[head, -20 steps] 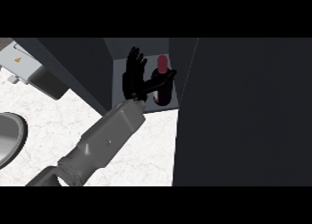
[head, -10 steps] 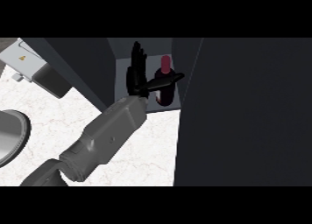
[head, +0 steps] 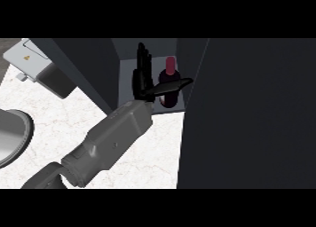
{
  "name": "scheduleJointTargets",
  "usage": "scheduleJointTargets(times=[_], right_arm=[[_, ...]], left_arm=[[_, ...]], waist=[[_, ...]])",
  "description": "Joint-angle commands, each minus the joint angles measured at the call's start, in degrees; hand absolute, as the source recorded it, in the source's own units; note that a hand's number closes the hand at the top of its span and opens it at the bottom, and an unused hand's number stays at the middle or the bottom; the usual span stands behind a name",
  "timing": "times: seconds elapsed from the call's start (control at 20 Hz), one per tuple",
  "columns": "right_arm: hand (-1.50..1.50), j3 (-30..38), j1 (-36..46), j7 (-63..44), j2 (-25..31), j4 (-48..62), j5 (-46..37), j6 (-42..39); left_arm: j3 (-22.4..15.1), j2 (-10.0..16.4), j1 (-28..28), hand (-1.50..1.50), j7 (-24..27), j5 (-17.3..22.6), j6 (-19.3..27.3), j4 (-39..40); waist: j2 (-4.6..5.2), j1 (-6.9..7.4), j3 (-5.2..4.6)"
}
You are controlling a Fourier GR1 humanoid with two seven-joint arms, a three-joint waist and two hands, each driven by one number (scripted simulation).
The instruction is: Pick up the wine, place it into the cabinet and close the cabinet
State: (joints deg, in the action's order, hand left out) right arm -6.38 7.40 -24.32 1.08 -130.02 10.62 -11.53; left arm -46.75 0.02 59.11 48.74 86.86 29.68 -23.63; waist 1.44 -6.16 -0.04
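Inside the cabinet (head: 82,71), the wine (head: 170,66) stands upright just right of my left robot hand (head: 142,83), fingers straight, thumb spread across it.

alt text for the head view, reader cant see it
The left hand is inside an open dark cabinet, fingers straight beside a red-topped wine bottle, thumb across its front. A grey round vessel sits at the left on the white marbled counter.
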Motion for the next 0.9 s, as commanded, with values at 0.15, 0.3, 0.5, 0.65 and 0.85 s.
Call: scheduleJointTargets(times=[0.15,0.3,0.5,0.65,0.85], right_arm=[[-1.50,-0.6,0.4,-0.6,-0.7,-0.8,-2.0,1.7],[-1.50,0.5,-1.6,-3.2,0.7,-3.7,1.0,0.7],[-1.50,1.7,0.3,-5.5,1.3,-5.1,1.7,1.9],[-1.50,0.2,-3.2,-1.8,0.8,-3.5,0.2,0.3],[-1.50,-0.1,-3.0,-2.7,0.0,-4.5,-1.7,2.2]], left_arm=[[-0.6,0.0,1.6,-1.50,0.4,2.3,-0.9,-2.1],[-3.4,0.0,-2.8,-1.50,3.5,3.0,-2.1,-4.9],[-5.2,0.0,-4.1,-1.50,3.8,2.0,-4.6,-4.3],[-7.0,0.0,-5.5,-1.50,5.0,2.4,-1.3,-9.1],[-8.2,0.0,-8.2,-1.50,6.5,0.8,1.1,-12.3]], waist=[[-0.47,1.99,0.00],[-0.47,1.40,0.01],[-0.72,2.79,0.00],[-0.87,3.09,0.03],[-1.18,4.28,0.02]])
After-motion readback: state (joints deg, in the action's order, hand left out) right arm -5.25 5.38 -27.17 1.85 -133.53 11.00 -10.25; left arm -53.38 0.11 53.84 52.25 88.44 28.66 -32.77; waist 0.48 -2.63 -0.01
